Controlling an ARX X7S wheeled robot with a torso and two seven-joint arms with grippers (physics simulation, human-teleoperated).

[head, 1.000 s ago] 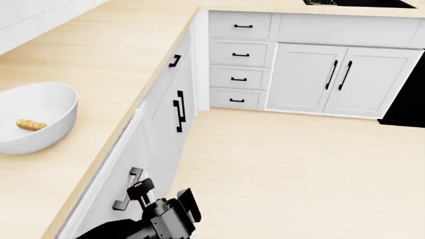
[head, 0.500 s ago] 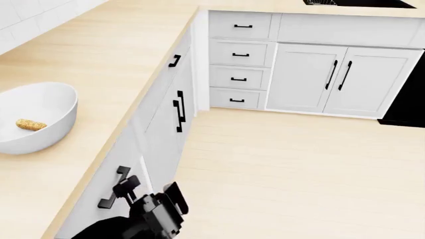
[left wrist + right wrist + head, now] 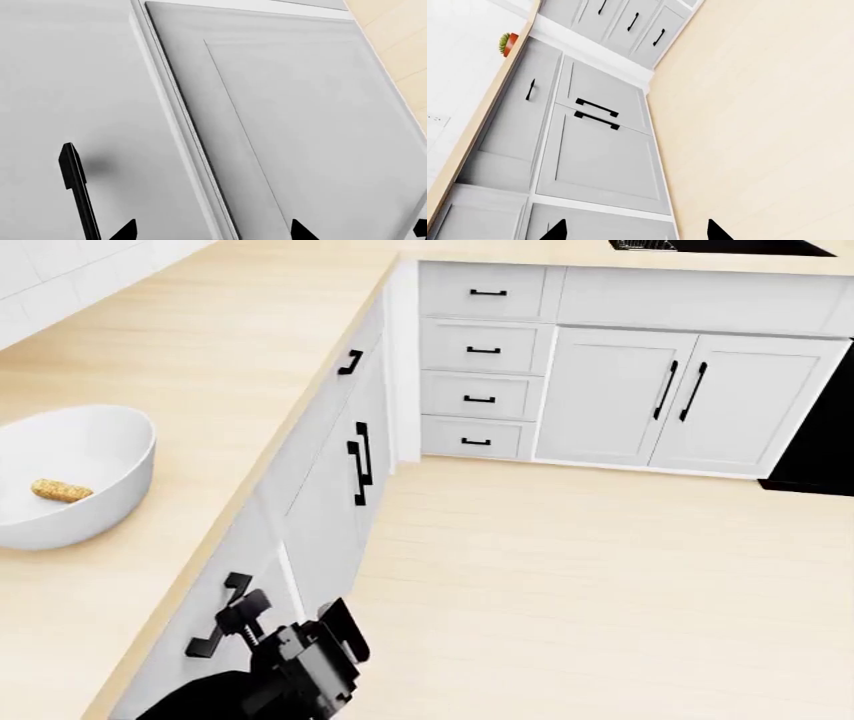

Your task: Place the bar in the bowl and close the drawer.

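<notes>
The white bowl (image 3: 80,455) sits on the wooden counter at the left, with the tan bar (image 3: 63,490) lying inside it. The drawer (image 3: 251,555) under the counter edge has its flat front slightly out from the neighbouring cabinet fronts; its black handle (image 3: 218,620) shows beside my left gripper (image 3: 296,628). That gripper is open and empty, with one finger right at the handle. In the left wrist view the drawer front (image 3: 67,90) and handle (image 3: 77,192) fill the area ahead of the open left gripper (image 3: 212,232). My right gripper (image 3: 635,231) is open and empty, facing cabinet fronts.
The counter (image 3: 200,350) runs back to a corner. Stacked small drawers (image 3: 483,350) and double cabinet doors (image 3: 681,400) stand on the far wall. Wooden floor (image 3: 601,580) lies to the right. A small red and green object (image 3: 507,44) sits on a counter in the right wrist view.
The drawer front has moved in toward the cabinet, from standing further out to standing only slightly out. My left gripper has moved left along with it.
</notes>
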